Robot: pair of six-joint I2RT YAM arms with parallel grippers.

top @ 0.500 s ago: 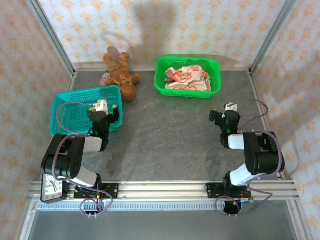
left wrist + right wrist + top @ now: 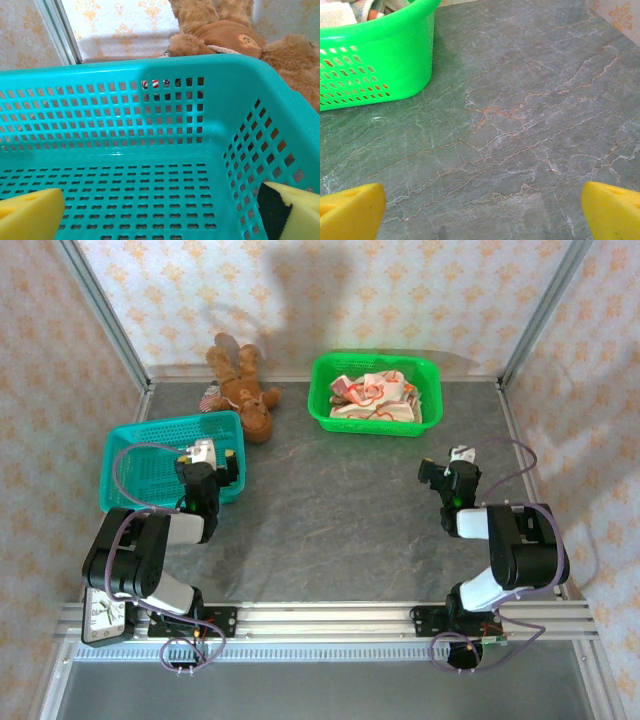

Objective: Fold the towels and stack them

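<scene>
- The towels (image 2: 375, 398) lie in a crumpled heap inside the green basket (image 2: 428, 375) at the far side of the desk (image 2: 330, 520), well apart from both pincers.
- From the right pincer (image 2: 452, 462) the heap lies farther back and to the left. In the right wrist view the green basket's near wall stands at the upper left, with a bit of cloth showing above its rim.
- From the left pincer (image 2: 207, 456) the towels are away across the desk to the right, beyond the teddy bear (image 2: 243, 390).
- The cloth is cream-white with orange markings. The heap seems to hold several pieces, though from above I cannot tell how many.
- The right arm is bent back on itself. Its pincer hangs low over bare desk and points toward the far side, with its jaws spread wide, released, grasping nothing.
- The left arm is bent the same way. Its pincer hangs over the near right part of the teal basket (image 2: 140, 465), with its jaws spread wide, released, grasping nothing.
- The teddy bear lies just behind the teal basket's far right corner.
</scene>
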